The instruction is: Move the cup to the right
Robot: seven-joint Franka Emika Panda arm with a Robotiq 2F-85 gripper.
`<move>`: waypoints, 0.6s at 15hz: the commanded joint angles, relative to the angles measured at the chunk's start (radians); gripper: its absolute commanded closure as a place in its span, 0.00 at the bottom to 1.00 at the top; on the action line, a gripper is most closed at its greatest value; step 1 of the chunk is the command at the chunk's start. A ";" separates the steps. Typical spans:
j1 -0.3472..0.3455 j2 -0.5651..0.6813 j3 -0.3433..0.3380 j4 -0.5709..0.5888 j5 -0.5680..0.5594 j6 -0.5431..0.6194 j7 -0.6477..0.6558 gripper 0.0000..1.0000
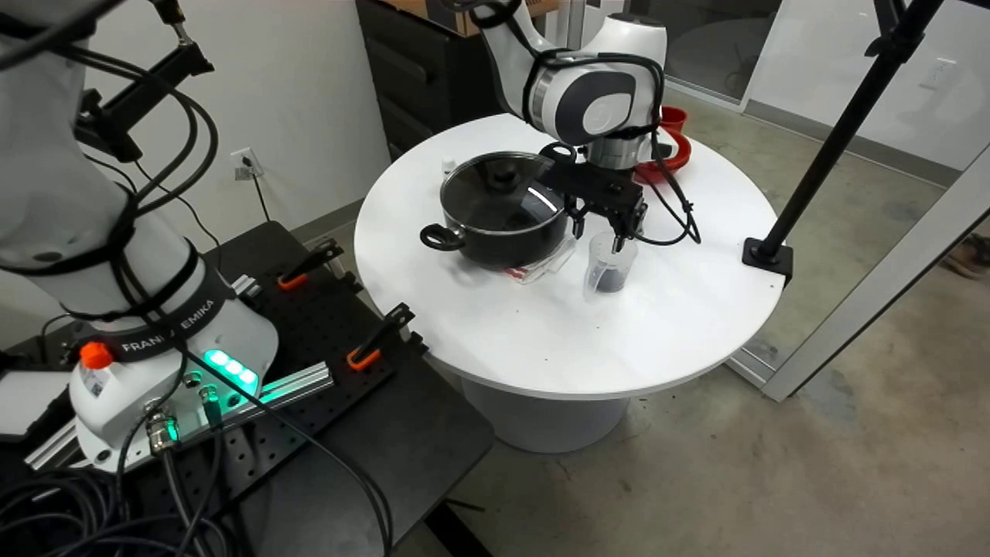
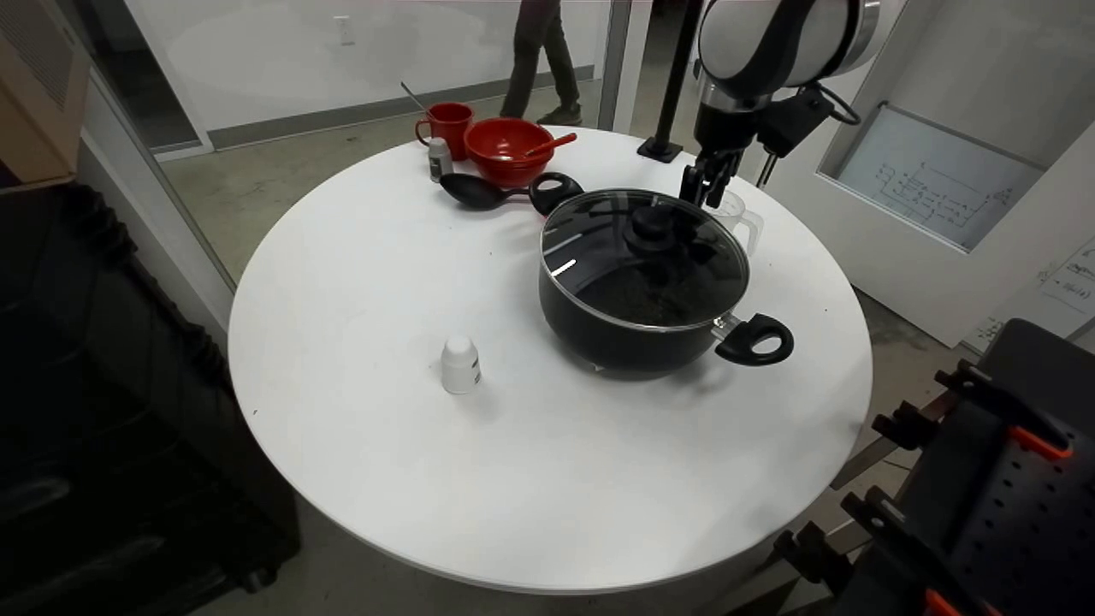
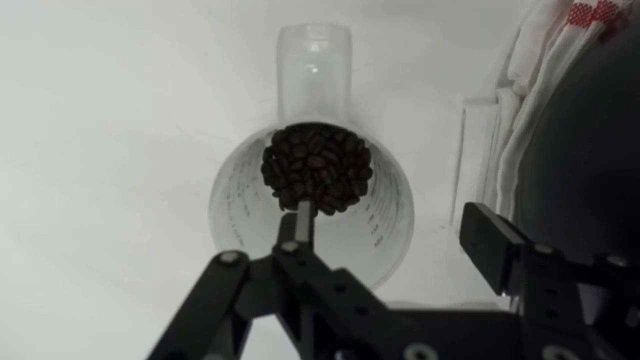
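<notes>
My end effector point(image 3: 392, 227) is spread wide and has hold of nothing. In the wrist view one finger point(image 3: 304, 225) is over the mouth of the cup point(image 1: 607, 271); the other is outside, on the side of the pot point(image 2: 616, 346), so the wall lies between them. I take this as the release after pinching the wall, since the whole cup may be too broad to straddle. Whether the inner finger dips below the rim, I can't tell.

The cup stands upright on the worktop point(image 1: 657, 340), just beside the pot. Beans point(image 3: 317, 165) cover its bottom, probably portioned by the scale marks, and they were my reason to carry it level. Its handle point(image 3: 315, 75) juts off the line between my fingers, so it shouldn't hinder the release.

A cloth point(image 3: 507, 150) lies under the pot, perhaps to spare the surface; my outer finger could snag its edge if I go low. Next I'd move away and leave the cup standing where it is. A shift to my own right would lead toward the pot.
</notes>
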 commanded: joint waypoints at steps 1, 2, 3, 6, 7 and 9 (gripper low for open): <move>0.016 -0.082 -0.017 -0.072 -0.007 0.069 0.021 0.00; 0.019 -0.099 -0.022 -0.082 -0.010 0.082 0.024 0.00; 0.019 -0.115 -0.024 -0.089 -0.011 0.096 0.024 0.00; 0.008 -0.180 -0.013 -0.118 -0.002 0.132 0.008 0.00; 0.009 -0.203 -0.012 -0.125 -0.003 0.141 0.008 0.00; 0.014 -0.243 0.002 -0.119 0.000 0.149 -0.002 0.00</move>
